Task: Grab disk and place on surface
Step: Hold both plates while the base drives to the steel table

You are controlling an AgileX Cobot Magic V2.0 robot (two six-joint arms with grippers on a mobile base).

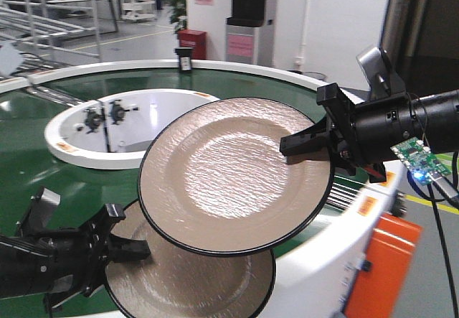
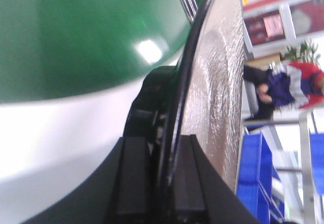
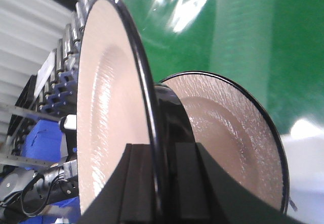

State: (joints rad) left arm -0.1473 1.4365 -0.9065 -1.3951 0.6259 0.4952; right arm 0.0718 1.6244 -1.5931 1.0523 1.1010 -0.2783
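Two beige disks with black rims hang over the green belt. The upper disk point(image 1: 229, 174) is tilted, and my right gripper point(image 1: 297, 146) is shut on its right rim. In the right wrist view that disk point(image 3: 106, 107) stands edge-on between the jaws of the right gripper point(image 3: 162, 183), with the lower disk point(image 3: 228, 128) behind it. The lower disk point(image 1: 186, 282) lies partly under the upper one, with my left gripper point(image 1: 136, 250) shut on its left rim. In the left wrist view its rim point(image 2: 212, 82) sits between the jaws of the left gripper point(image 2: 164, 183). The surface is out of view.
The green curved conveyor belt point(image 1: 43, 160) runs beneath both disks, round a white ring-shaped island point(image 1: 93, 156). The conveyor's white outer wall point(image 1: 323, 253) and an orange panel point(image 1: 387, 260) are at the lower right. A small black object point(image 1: 185, 59) stands on the belt's far side.
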